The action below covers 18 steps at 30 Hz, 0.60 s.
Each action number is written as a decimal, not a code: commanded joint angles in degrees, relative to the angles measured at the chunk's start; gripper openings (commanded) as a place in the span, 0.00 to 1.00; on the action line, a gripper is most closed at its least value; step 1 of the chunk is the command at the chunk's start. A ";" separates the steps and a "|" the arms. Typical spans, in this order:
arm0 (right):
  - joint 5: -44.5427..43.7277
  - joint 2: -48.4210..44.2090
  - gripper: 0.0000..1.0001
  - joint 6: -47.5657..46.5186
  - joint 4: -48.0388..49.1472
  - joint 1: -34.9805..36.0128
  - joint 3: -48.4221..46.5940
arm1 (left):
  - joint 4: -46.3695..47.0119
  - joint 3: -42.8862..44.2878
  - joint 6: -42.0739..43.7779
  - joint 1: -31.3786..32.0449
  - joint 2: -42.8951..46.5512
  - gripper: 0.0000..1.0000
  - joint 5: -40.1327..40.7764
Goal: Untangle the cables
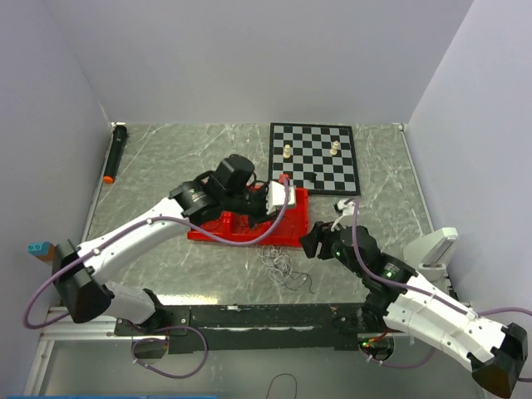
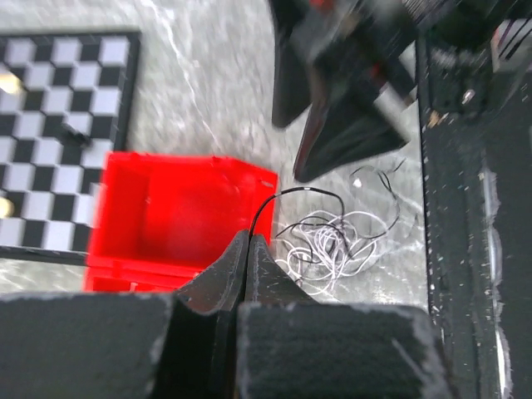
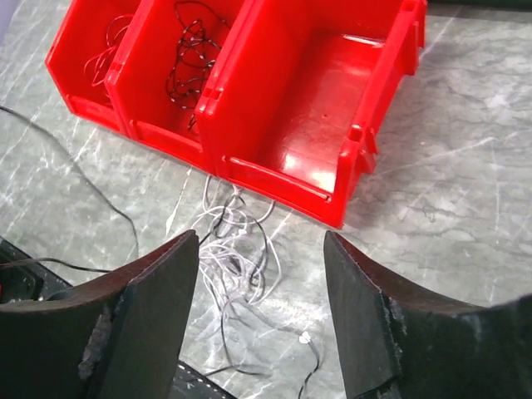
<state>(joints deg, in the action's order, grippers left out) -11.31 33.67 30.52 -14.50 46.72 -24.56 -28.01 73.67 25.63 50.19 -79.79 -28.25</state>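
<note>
A loose tangle of white and black cables (image 1: pixel 278 262) (image 3: pixel 233 253) lies on the marble table just in front of the red bins (image 1: pixel 249 223). My left gripper (image 2: pixel 248 238) hangs over the bins' front edge, shut on a single black wire (image 2: pixel 287 193) that arcs from its tips down into the tangle (image 2: pixel 328 245). To the right of the tangle, my right gripper (image 3: pixel 259 241) (image 1: pixel 312 241) stands open above it, nothing between its fingers. In the right wrist view the left bin holds red wires (image 3: pixel 104 50), the middle bin black wires (image 3: pixel 191 58), and the right bin (image 3: pixel 324 91) is empty.
A chessboard (image 1: pixel 314 158) with a few pieces lies behind the bins. A black cylinder with an orange tip (image 1: pixel 115 152) rests by the left wall. A white object (image 1: pixel 436 248) sits at the right edge. The black base rail (image 1: pixel 249 316) runs along the near edge.
</note>
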 commanded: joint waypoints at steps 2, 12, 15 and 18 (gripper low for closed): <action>1.47 2.53 0.69 -2.05 4.66 -0.05 -5.06 | -5.39 8.14 -0.58 -0.36 4.46 0.01 -0.85; 2.35 4.47 0.69 -1.96 5.80 -0.05 -5.68 | -4.08 26.34 -2.33 -7.21 4.82 0.01 0.83; 2.52 4.91 0.69 -2.13 6.50 0.04 -5.68 | -3.37 30.73 -4.09 -8.18 3.51 0.01 -0.83; 2.43 5.00 0.69 -2.48 6.77 -0.05 -5.94 | -3.19 34.95 -6.20 -8.36 2.36 0.01 -1.72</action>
<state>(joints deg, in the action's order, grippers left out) -9.02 38.52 28.99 -10.59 46.72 -27.86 -33.23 103.13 23.44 42.37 -76.64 -28.18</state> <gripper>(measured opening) 0.689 0.014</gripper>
